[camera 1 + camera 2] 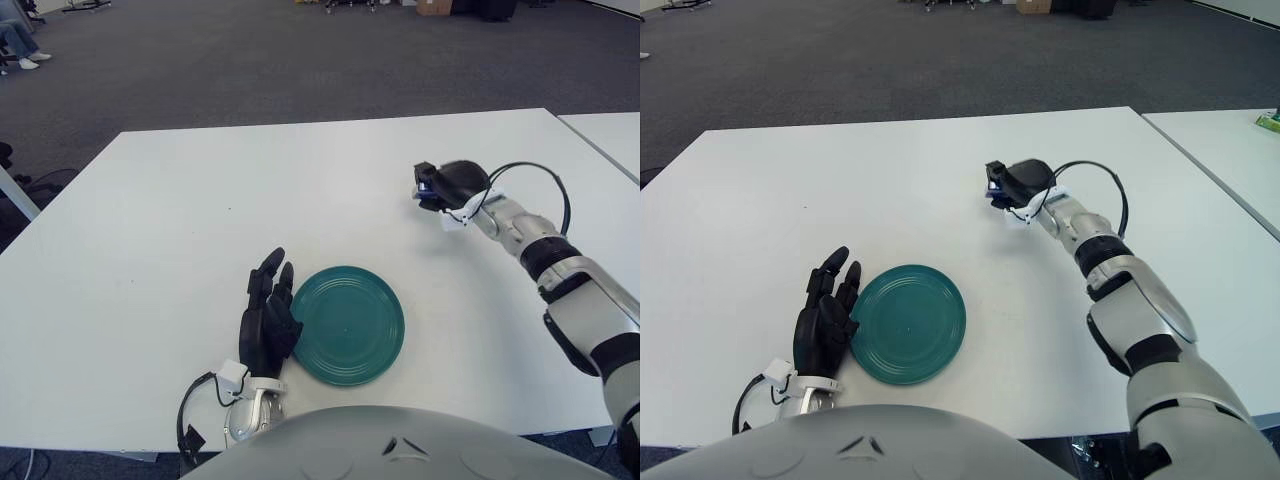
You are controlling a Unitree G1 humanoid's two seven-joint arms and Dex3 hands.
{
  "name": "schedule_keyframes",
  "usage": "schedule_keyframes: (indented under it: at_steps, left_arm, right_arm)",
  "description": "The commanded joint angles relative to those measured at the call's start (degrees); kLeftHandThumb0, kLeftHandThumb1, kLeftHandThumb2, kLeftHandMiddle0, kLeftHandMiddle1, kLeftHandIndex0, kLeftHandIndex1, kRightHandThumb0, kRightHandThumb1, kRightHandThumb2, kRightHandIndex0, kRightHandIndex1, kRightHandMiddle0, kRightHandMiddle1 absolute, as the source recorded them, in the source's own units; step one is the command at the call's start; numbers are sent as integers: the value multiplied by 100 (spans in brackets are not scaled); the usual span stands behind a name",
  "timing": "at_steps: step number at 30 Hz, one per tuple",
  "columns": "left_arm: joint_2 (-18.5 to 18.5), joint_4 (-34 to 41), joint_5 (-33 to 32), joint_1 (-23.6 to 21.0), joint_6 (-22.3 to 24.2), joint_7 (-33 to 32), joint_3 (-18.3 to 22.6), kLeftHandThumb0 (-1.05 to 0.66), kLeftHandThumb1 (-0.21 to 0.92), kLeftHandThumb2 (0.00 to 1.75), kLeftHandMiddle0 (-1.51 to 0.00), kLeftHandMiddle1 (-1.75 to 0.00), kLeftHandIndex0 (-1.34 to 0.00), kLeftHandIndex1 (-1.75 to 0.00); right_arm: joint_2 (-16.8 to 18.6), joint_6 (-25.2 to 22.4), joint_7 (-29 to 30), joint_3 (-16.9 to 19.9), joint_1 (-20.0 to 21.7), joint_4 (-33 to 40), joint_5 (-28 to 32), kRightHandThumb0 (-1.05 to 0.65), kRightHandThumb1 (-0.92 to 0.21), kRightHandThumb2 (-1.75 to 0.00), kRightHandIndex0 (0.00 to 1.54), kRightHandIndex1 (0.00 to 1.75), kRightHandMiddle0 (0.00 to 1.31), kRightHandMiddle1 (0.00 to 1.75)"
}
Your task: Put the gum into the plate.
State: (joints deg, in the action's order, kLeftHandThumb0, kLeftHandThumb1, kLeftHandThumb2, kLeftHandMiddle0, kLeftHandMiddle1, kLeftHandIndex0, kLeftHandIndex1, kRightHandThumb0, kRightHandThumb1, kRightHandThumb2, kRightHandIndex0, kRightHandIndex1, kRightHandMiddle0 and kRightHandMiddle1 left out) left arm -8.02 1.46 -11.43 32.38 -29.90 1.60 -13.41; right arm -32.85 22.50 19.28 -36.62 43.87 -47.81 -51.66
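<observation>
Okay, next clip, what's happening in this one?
The robot's right hand is stretched out over the far right part of the white table, its fingers closed around a small blue item, apparently the gum. The green plate sits near the front edge with nothing in it, so the gum has not been delivered yet. The left hand shows just left of the plate, fingers extended and holding nothing.

A broad white worktop (150, 260) fills most of the view. A second white worktop (610, 135) stands just beside it on the right, with a narrow gap between. Dark grey carpet (250, 60) stretches behind, with chair bases (350, 5) at the far edge.
</observation>
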Motion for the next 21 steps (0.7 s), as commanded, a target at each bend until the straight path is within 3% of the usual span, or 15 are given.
schedule_keyframes:
  at_steps: [1, 9, 17, 21]
  left_arm:
    - [-103, -118, 33, 99, 35, -68, 107, -104, 92, 96, -37, -3, -5, -84]
    - [-136, -167, -81, 94, -21, -8, 127, -103, 92, 97, -39, -3, -5, -86]
    - [-135, -213, -165, 82, -67, 51, 144, -103, 92, 96, -40, -3, -6, -87]
    - [-125, -229, -160, 82, -81, 65, 156, -103, 92, 96, -40, -3, -5, -87]
  right_arm:
    - [-544, 18, -362, 175, -352, 1704, -257, -51, -92, -74, 114, 175, 93, 175]
    - [-829, -216, -998, 476, -858, 2944, -228, -50, -92, -69, 122, 175, 96, 175]
    - [-1036, -261, -1645, 650, -1061, 3705, -558, -50, -91, -65, 128, 175, 103, 175]
    - [-1286, -367, -2448, 933, -1518, 4873, -468, -50, -92, -64, 124, 175, 98, 175]
